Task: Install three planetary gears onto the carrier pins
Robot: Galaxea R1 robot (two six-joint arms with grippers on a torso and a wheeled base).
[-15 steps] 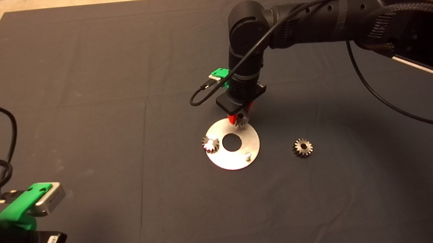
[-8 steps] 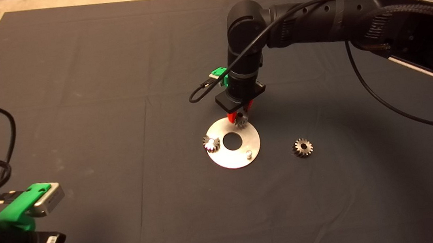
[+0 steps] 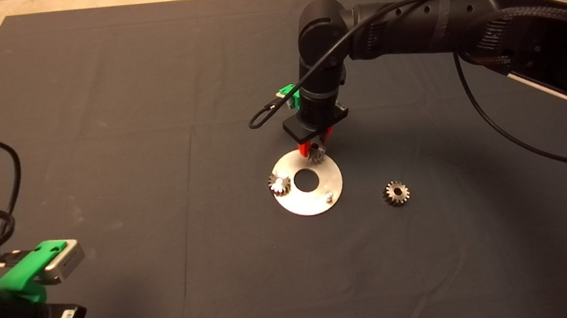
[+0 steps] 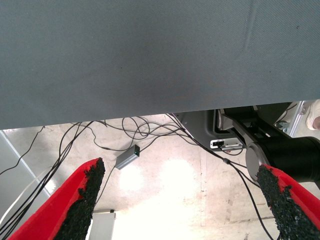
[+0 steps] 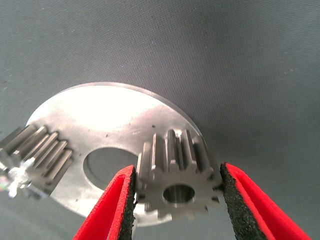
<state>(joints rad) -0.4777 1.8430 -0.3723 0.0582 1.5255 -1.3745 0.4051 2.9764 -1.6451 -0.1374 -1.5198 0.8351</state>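
The shiny carrier disc point(image 3: 294, 203) lies mid-mat. One planetary gear point(image 3: 279, 183) sits on its left pin, and it also shows in the right wrist view as gear point(image 5: 35, 155). A bare carrier pin point(image 3: 328, 195) stands at the disc's near right. My right gripper point(image 3: 316, 147) is over the disc's far edge, shut on a second gear point(image 5: 177, 175) held flat just above the disc point(image 5: 110, 120); whatever lies under that gear is hidden. A third gear point(image 3: 396, 193) lies loose on the mat to the right of the disc. My left gripper point(image 4: 180, 200) waits open at the lower left.
The dark mat point(image 3: 101, 148) spreads wide around the disc. A black cable point(image 3: 267, 113) loops off the right wrist. Beyond the mat's edge, the left wrist view shows floor with several cables point(image 4: 150, 135) and a robot base.
My right gripper has shifted slightly right and away with its gear, and the disc has slid the same way with it. The loose gear and the left arm have stayed put.
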